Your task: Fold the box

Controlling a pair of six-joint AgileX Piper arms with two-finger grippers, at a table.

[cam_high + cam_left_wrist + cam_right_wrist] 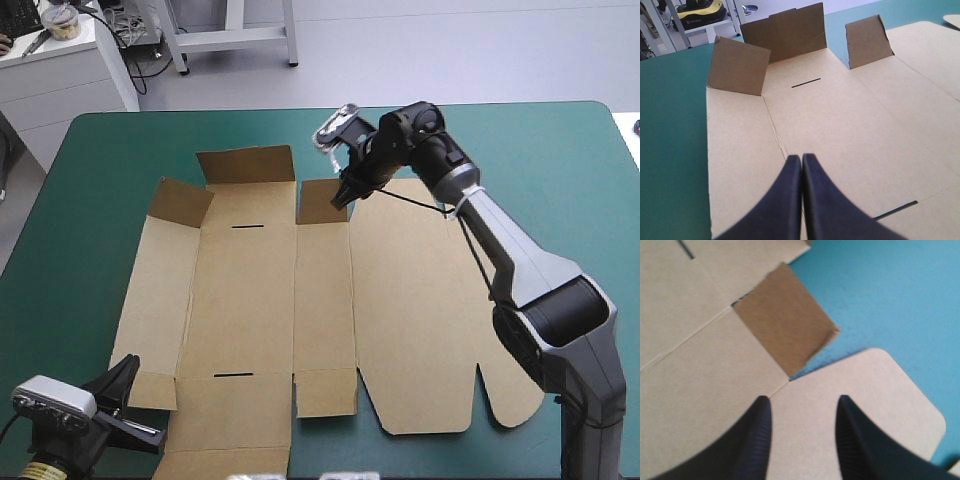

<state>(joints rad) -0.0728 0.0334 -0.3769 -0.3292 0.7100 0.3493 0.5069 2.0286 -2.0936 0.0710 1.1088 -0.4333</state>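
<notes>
Left gripper, nearest you: fingers pressed together, gripping nothing, at the near-left corner of the box. You see the box lying flat on the teal-green cover, far flaps raised. Right gripper: fingers parted, beside one raised flap.

Box: brown board sheet, lying mostly flat on the teal-green cover.
- Far end: three flaps raised: left flap, wide middle flap, right flap.
- Far slot: thin and dark, just before the middle flap.
- Near slot: beside the gripper.
- Left gripper: black fingers pressed together in one pointed arch, over the sheet's near panel.
</notes>
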